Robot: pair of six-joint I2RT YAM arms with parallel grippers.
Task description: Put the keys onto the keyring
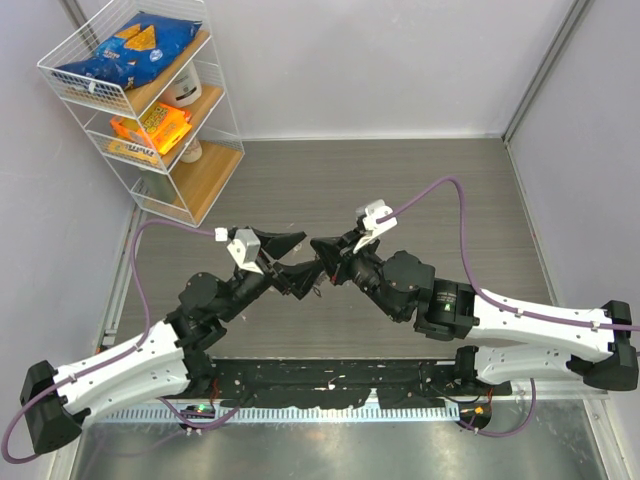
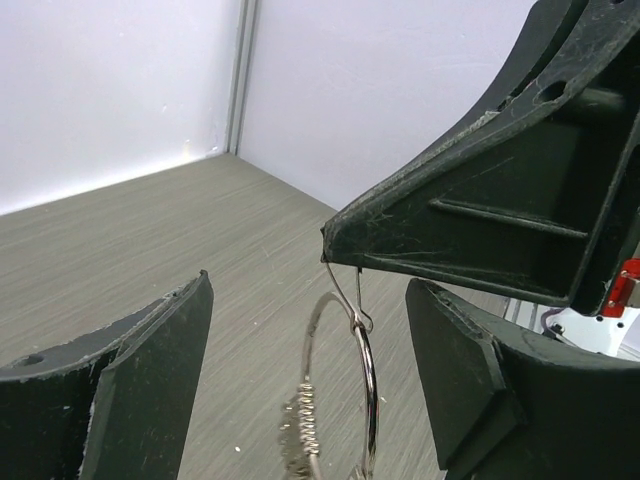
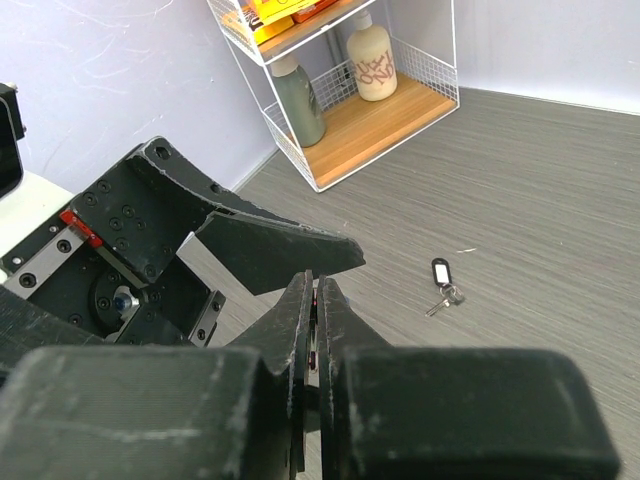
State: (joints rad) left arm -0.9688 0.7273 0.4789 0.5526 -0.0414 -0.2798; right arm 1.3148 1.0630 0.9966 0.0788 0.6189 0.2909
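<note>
Aloft, right claw (image 3: 314, 290) tight on the keyring (image 2: 369, 385); left claw (image 2: 310, 285) wide apart, either side of it

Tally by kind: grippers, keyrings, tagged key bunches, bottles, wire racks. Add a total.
Grippers: 2 (left gripper, right gripper)
Keyrings: 1 (keyring)
Tagged key bunches: 1 (tagged key bunch)
Bottles: 2 (green bottle, cream bottle)
Wire racks: 1 (wire rack)
Total: 7
</note>
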